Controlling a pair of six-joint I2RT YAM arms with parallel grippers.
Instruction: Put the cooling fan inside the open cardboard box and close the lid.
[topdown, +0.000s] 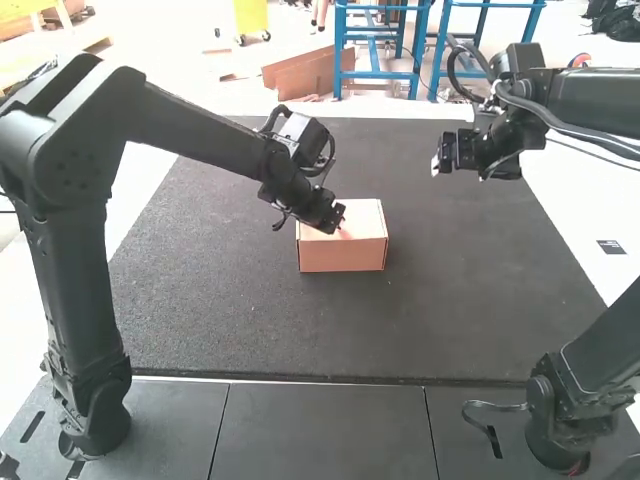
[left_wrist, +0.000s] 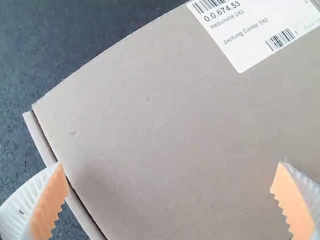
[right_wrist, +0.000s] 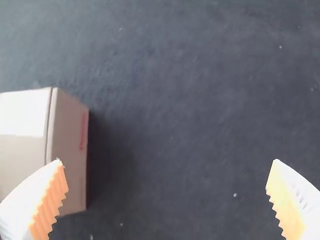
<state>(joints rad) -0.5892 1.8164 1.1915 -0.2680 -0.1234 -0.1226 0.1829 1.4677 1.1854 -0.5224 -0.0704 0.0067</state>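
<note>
At the middle of the dark mat (topdown: 200, 270) on the tabletop (topdown: 585, 215) we see the cardboard box (topdown: 350, 250) with its lid (left_wrist: 165, 125) down flat, a white label (left_wrist: 255, 30) at one corner. Our left claw (topdown: 334, 216) sits just over the lid's edge, fingers (left_wrist: 47, 200) spread wide, gripping nothing; our right claw (topdown: 441, 156) hangs well apart above the mat, its fingers (right_wrist: 47, 200) likewise spread and empty.

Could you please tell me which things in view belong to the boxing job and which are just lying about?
Job: cardboard box, shut; left gripper, open at the box's top; right gripper, open, raised.
Lying about: black mat; small black tag.
</note>
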